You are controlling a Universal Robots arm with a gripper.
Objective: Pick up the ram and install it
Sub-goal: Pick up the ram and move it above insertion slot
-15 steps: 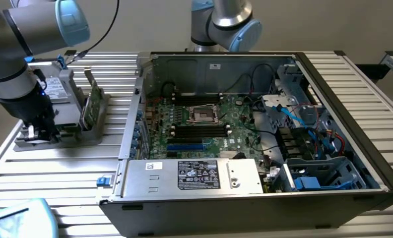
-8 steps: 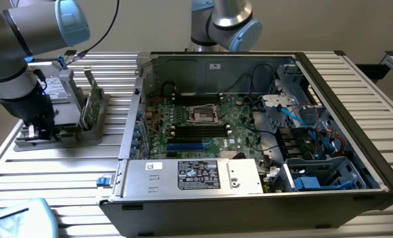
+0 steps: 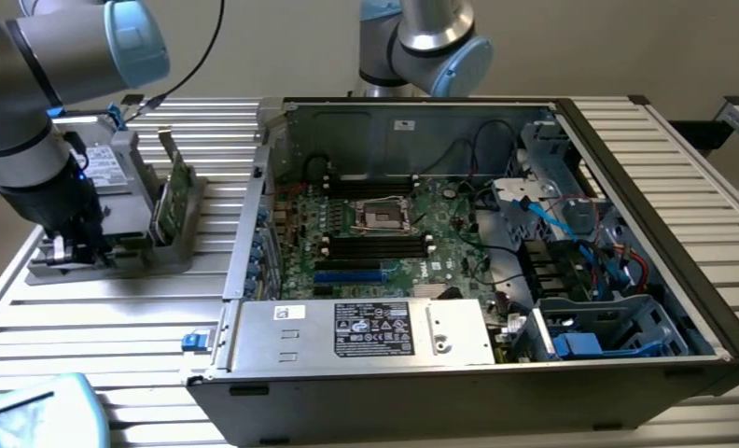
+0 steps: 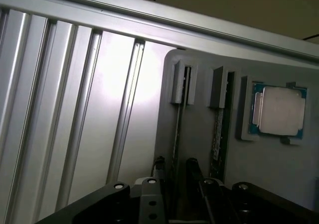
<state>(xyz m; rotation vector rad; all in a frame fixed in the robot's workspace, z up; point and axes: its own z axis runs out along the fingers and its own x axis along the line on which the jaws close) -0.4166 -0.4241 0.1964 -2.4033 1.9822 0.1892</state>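
A grey holder (image 3: pixel 133 261) lies on the slatted table at the exterior view's left. In the wrist view, the holder (image 4: pixel 199 134) has two narrow slots. A thin ram (image 4: pixel 177 129) stands edge-on in one slot, and a second stick (image 4: pixel 218 129) stands in the slot beside it. My gripper (image 3: pixel 77 247) is lowered onto the holder's near end. The gripper (image 4: pixel 175 168) is open, with one dark finger on each side of the first ram's edge. I cannot tell whether the pads touch it.
An open computer case (image 3: pixel 668 308) lies on the exterior view's right, its motherboard (image 3: pixel 383 224) and memory slots facing up. A taller green card with a bracket (image 3: pixel 171 201) stands in the holder. A square silver processor (image 4: pixel 278 109) sits in a recess. A second arm (image 3: pixel 420 37) stands behind the case.
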